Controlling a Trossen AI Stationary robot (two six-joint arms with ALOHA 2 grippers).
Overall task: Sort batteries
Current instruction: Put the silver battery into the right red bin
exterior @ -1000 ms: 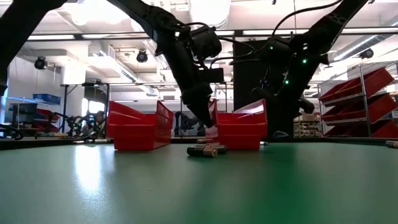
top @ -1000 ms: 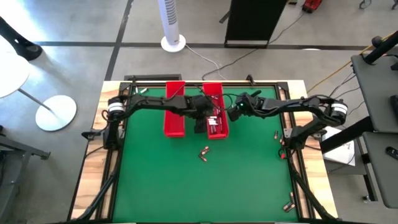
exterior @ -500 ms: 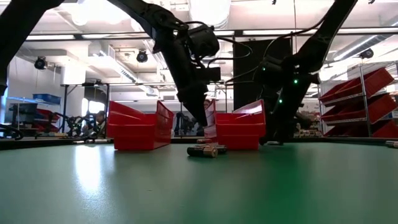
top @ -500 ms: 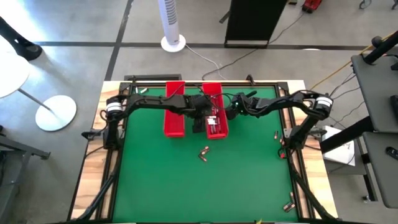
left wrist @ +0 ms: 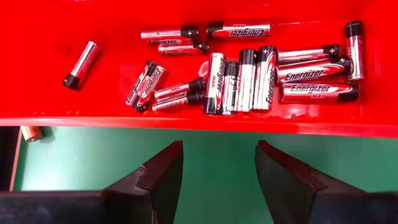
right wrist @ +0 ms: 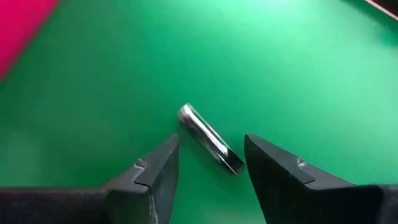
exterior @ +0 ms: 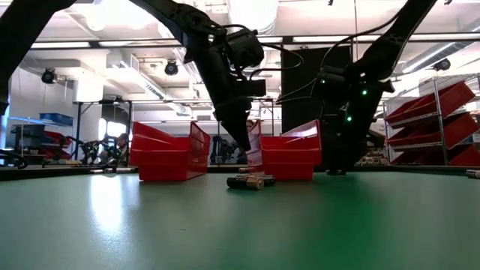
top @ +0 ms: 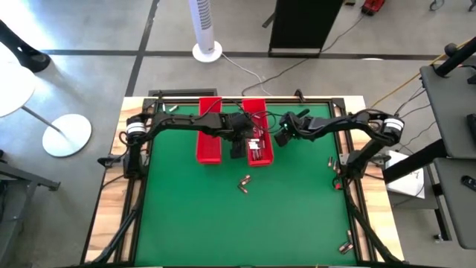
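Observation:
Two long red trays stand at the far middle of the green mat: the left tray (top: 209,149) and the right tray (top: 255,112). The right tray (left wrist: 186,121) holds several silvery batteries (left wrist: 249,68) lying on its floor. My left gripper (left wrist: 219,149) hangs open over the mat just short of that tray's near wall, between the trays (top: 239,149). My right gripper (top: 278,140) is low over the mat to the right of the right tray. It stands open (right wrist: 210,144) with one finger on either side of a single battery (right wrist: 208,138) that lies on the mat.
A few loose batteries (top: 244,182) lie on the mat nearer the front, also in the low view (exterior: 247,181). More lie at the table's right edge (top: 331,160) and near its front right corner (top: 346,242). One battery (left wrist: 31,132) lies beside the tray.
My right gripper has come down toward the mat beside the right tray and turned a little. My left gripper has kept still.

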